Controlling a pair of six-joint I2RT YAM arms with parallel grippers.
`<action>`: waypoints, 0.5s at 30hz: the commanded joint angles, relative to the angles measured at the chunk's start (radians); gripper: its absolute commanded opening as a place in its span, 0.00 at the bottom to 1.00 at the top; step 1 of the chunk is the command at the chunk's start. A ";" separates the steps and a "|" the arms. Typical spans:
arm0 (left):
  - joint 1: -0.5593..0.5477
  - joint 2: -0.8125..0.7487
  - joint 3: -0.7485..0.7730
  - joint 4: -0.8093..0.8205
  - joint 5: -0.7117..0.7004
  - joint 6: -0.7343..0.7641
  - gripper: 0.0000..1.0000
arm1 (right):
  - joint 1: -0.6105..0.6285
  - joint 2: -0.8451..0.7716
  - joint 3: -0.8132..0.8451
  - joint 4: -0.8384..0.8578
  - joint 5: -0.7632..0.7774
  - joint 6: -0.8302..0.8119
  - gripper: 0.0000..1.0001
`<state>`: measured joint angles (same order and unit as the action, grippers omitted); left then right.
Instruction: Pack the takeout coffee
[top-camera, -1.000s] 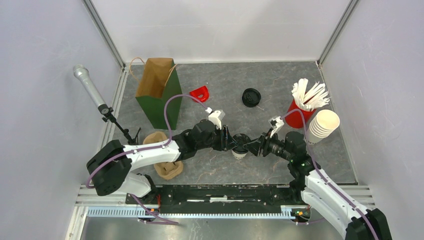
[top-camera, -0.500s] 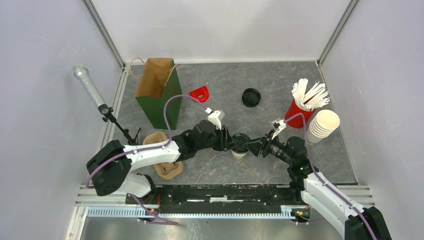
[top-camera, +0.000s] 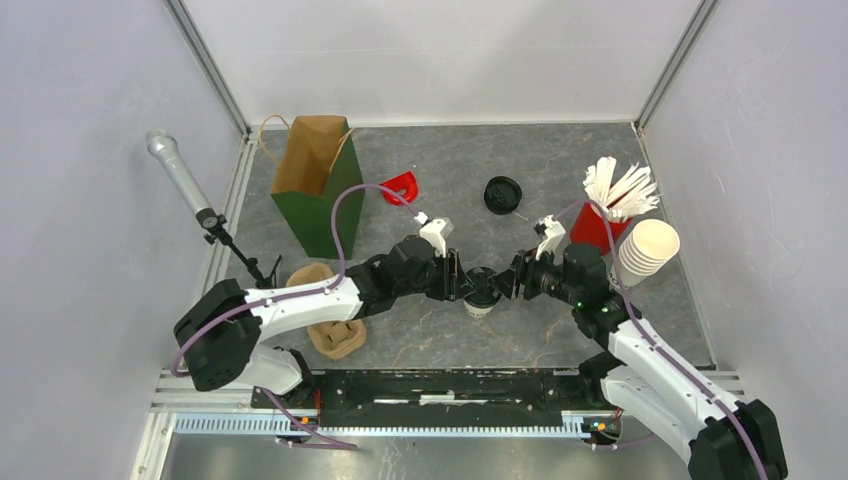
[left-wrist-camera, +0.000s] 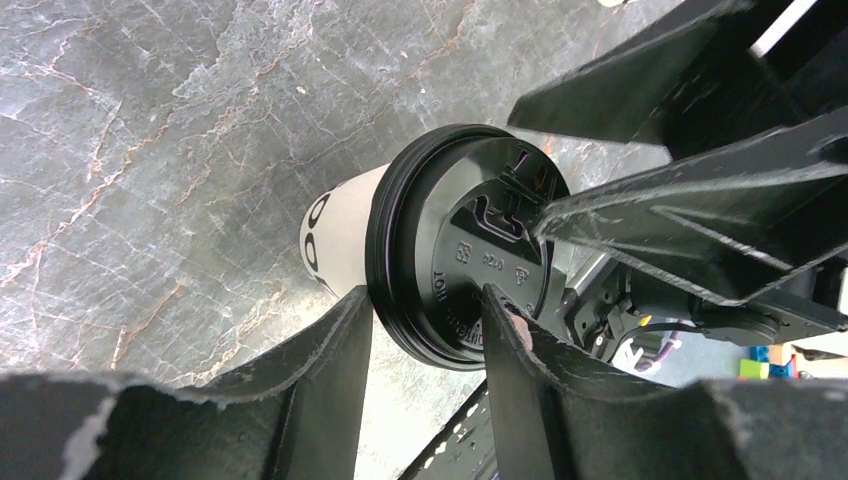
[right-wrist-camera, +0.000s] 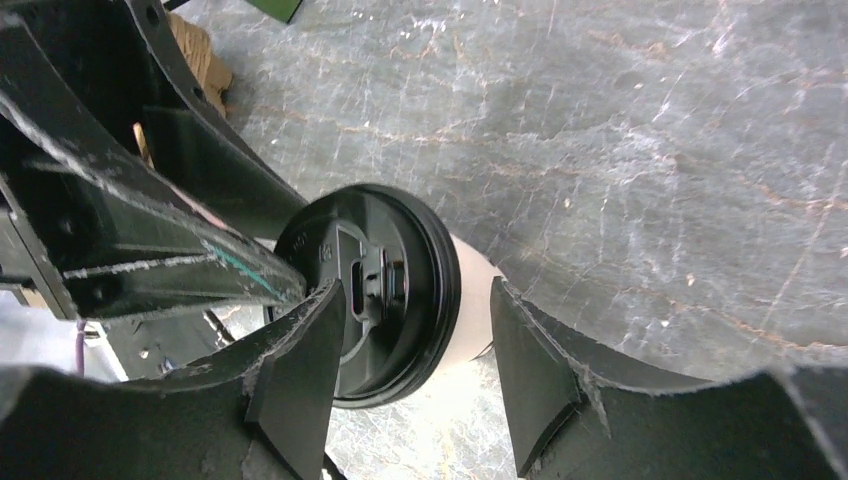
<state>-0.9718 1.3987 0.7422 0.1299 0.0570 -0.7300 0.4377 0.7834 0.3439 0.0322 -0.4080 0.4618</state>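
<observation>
The round black plastic lid (left-wrist-camera: 470, 270) carries raised lettering and small moulded symbols, too faint to read. The cream-white paper cup (left-wrist-camera: 340, 235) shows black print, partly hidden and illegible.

Centre of table (top-camera: 440, 340): lidded cup (top-camera: 481, 292) is closed in from both sides by left gripper (top-camera: 464, 283) and right gripper (top-camera: 504, 286), with fingers of both reaching over the lid. Bare stone is seen in front of the cup and behind it, up to the loose black lid (top-camera: 502, 194). Back-left is blocked by upright green bag (top-camera: 322, 195), with red piece (top-camera: 400, 186) near it. Back-right is crowded by red cup of sticks (top-camera: 590, 228) and stacked cups (top-camera: 645, 250). Brown carrier (top-camera: 330, 338) is lodged beneath the left arm.
</observation>
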 joint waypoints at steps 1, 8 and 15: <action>-0.002 0.027 0.061 -0.118 0.004 0.098 0.51 | 0.001 0.016 0.129 -0.118 0.061 -0.071 0.62; -0.001 0.032 0.110 -0.152 -0.011 0.122 0.57 | 0.001 0.028 0.211 -0.187 0.097 -0.133 0.60; 0.000 0.002 0.119 -0.173 -0.030 0.141 0.67 | 0.002 0.060 0.233 -0.234 0.029 -0.231 0.64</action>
<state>-0.9718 1.4204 0.8265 -0.0071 0.0536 -0.6537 0.4377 0.8383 0.5236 -0.1570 -0.3641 0.3077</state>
